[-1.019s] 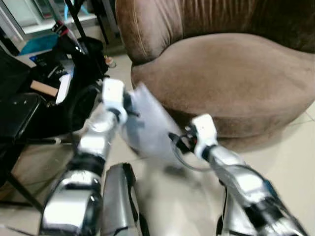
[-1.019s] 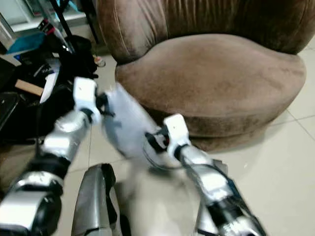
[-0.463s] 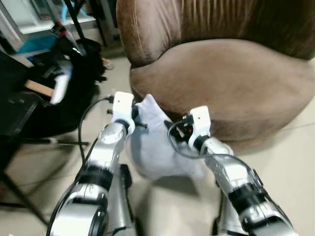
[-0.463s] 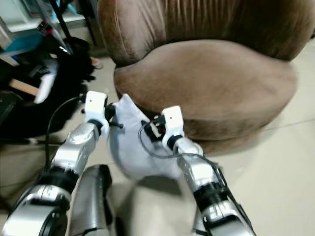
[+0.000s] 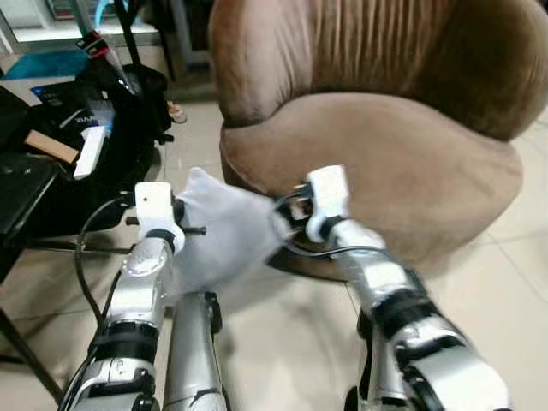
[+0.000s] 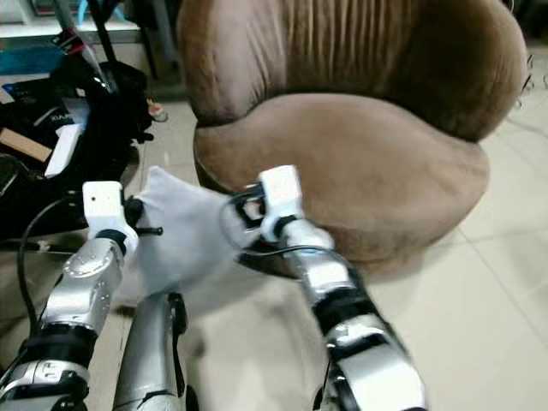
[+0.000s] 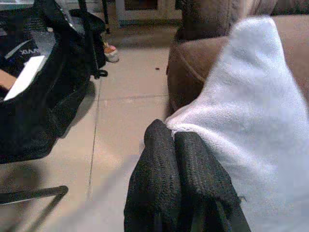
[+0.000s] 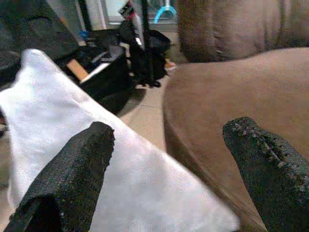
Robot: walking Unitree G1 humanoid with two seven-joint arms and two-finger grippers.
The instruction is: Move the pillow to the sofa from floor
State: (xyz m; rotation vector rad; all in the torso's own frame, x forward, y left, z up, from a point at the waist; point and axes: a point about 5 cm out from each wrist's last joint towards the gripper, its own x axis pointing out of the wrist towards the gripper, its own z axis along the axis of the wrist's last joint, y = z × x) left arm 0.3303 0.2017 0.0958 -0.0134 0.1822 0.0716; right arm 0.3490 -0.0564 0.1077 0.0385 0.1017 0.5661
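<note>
The pillow (image 5: 221,229) is off the floor, held in the air just beside the front left edge of the sofa (image 5: 385,154) seat and not yet over it. The left gripper (image 7: 177,162) has its 2 fingers pressed together on the pillow's edge, on the side away from the sofa. The right gripper (image 8: 169,159) has its 2 fingers spread wide; 1 finger lies against the pillow's sofa-side face, the other hangs free before the seat front.

The main risk, as I judge it, is that only 1 real pinch carries the pillow. With the right fingers wide apart, the cloth can sag or swing toward the sofa base, catch on the seat's front edge and drop back to the floor. A thin pinch on soft fabric can also slip out during a lift.

The head views show both arms, the whole pillow and how it stands to the sofa, but hide the fingertips. The left wrist view shows the closed pinch on the hem. The right wrist view shows the wide gap between its fingers and the seat cushion just behind the pillow.
</note>
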